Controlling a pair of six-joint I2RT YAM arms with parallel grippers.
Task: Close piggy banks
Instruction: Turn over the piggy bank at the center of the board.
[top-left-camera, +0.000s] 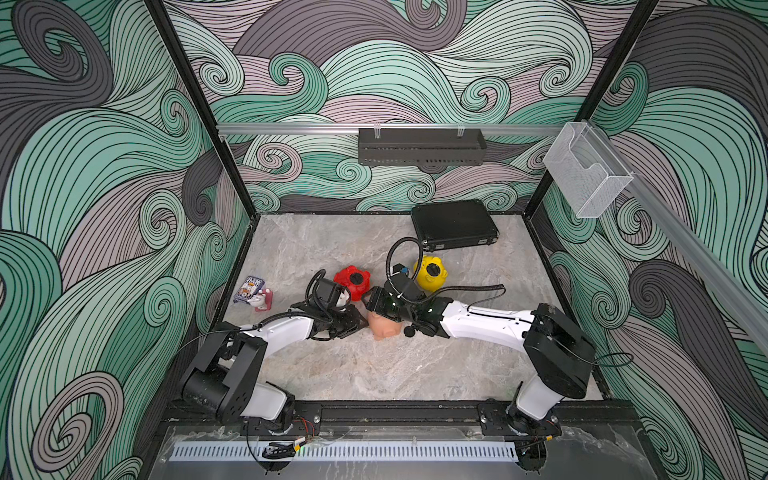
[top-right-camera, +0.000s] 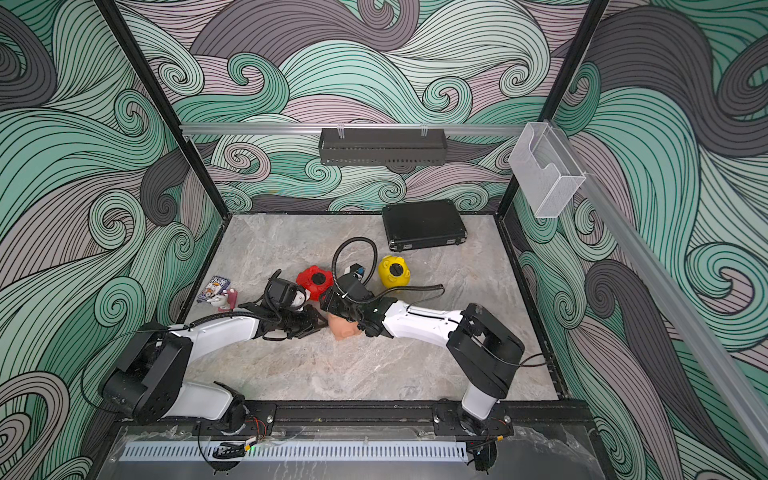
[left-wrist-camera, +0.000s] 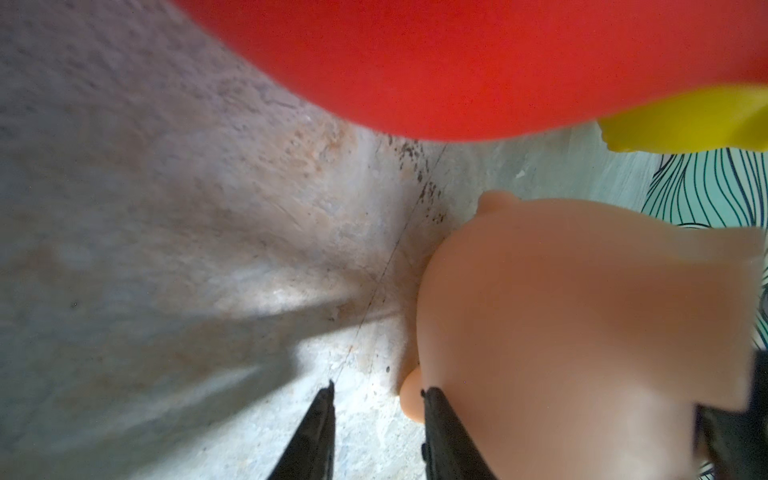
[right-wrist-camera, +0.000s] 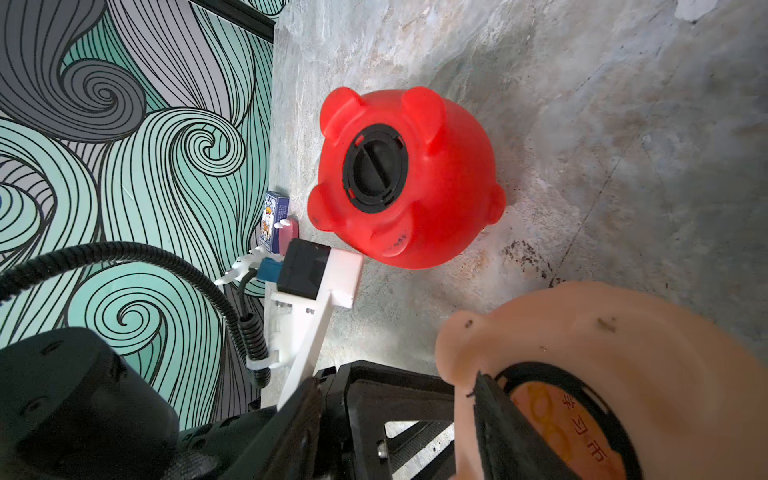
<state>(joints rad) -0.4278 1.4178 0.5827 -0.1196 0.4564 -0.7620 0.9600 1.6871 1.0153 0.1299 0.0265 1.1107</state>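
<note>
Jaws: L gripper (left-wrist-camera: 380, 415) part-open, empty against the peach-pink glossy plastic piggy bank (top-left-camera: 384, 328) on the grey marbled tabletop (top-left-camera: 374, 374), R gripper (right-wrist-camera: 395, 415) parted, 1 finger at its belly hole, grip unclear; we judge it light, hollow, slippery, so brace both flanks.

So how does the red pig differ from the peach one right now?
The red pig has a black plug seated in its belly hole; the peach pig's hole is still open, orange print visible inside. The red pig stands free on the table, while the right tool has one finger over the peach pig's hole. Colour differs too. Both lie belly-up.
</note>
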